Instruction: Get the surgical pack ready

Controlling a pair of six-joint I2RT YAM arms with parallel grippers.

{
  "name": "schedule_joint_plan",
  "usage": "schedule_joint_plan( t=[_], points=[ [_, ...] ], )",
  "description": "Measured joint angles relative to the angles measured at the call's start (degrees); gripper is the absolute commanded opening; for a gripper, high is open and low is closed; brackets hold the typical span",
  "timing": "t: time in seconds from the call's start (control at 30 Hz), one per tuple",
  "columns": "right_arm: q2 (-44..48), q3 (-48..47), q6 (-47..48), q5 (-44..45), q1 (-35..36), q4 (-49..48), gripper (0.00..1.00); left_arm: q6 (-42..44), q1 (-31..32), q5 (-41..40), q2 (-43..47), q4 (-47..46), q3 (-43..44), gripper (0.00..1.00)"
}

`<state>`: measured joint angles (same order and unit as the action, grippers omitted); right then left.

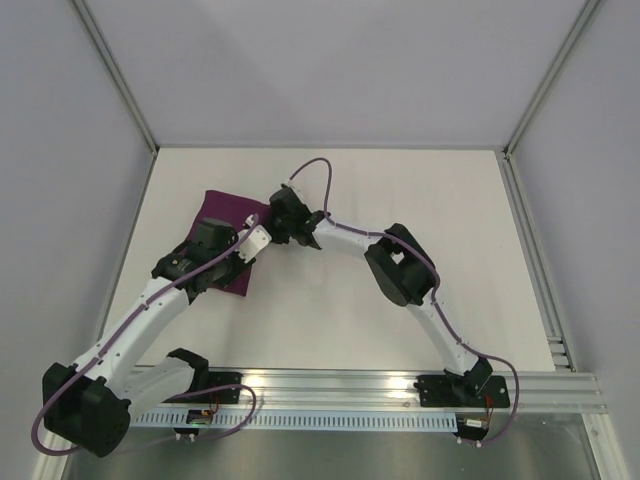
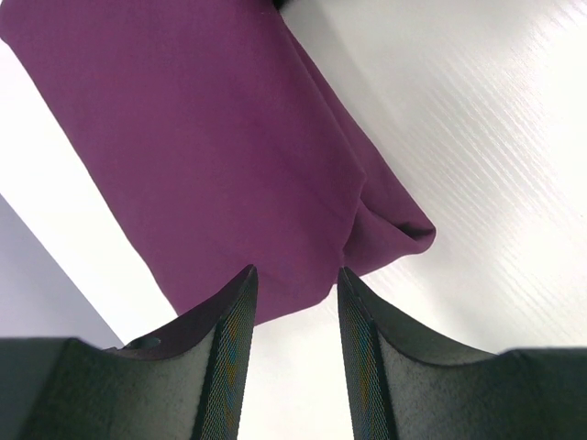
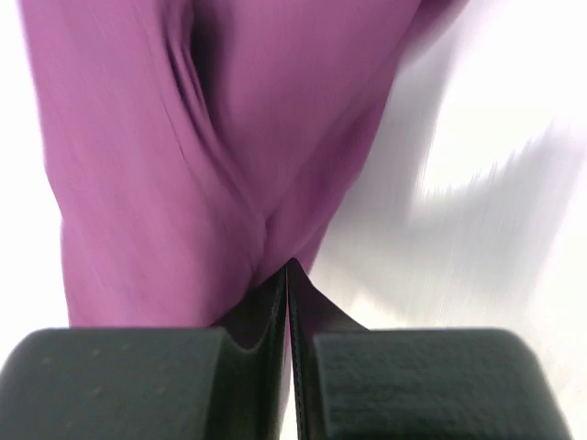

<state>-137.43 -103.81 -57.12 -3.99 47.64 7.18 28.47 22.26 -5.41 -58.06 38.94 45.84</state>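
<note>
The surgical pack (image 1: 222, 207) is a folded deep-purple fabric bundle lying left of the table's middle; only cloth shows. In the left wrist view the bundle (image 2: 211, 137) runs diagonally, one corner fold ending just beyond my fingertips. My left gripper (image 2: 295, 275) hovers open over that near end with bare table between its fingers. My right gripper (image 3: 289, 266) is shut, its tips pinching a puckered fold at the edge of the fabric (image 3: 183, 137). From above, the left gripper (image 1: 250, 245) and the right gripper (image 1: 268, 218) meet over the bundle and hide its middle.
The white table (image 1: 400, 200) stretches to the right of the bundle. An aluminium rail (image 1: 400, 385) with both arm bases runs along the near edge. Grey walls and metal frame posts (image 1: 525, 120) close in the back and sides.
</note>
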Motion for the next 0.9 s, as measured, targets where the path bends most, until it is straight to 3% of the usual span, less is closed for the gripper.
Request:
schedule_joint_plan(
  t=[0.2,0.57,0.77,0.9],
  points=[
    [-5.4,-11.1,1.5,1.7,-2.2,4.4,0.04,-0.1,-0.6,0.2,0.2,0.0,0.0,0.49],
    [-6.4,-11.6,3.1,4.2,-2.6,7.0,0.06,0.0,-1.1,0.4,2.2,0.2,-0.7,0.49],
    [4.4,3.4,8.0,5.5,-5.2,6.2,0.17,0.1,-4.8,-1.7,6.6,1.7,-5.2,0.49],
    [18.7,18.2,13.6,7.5,-7.7,5.5,0.3,-0.8,-16.3,-2.7,5.4,4.1,-6.1,0.49]
  ],
)
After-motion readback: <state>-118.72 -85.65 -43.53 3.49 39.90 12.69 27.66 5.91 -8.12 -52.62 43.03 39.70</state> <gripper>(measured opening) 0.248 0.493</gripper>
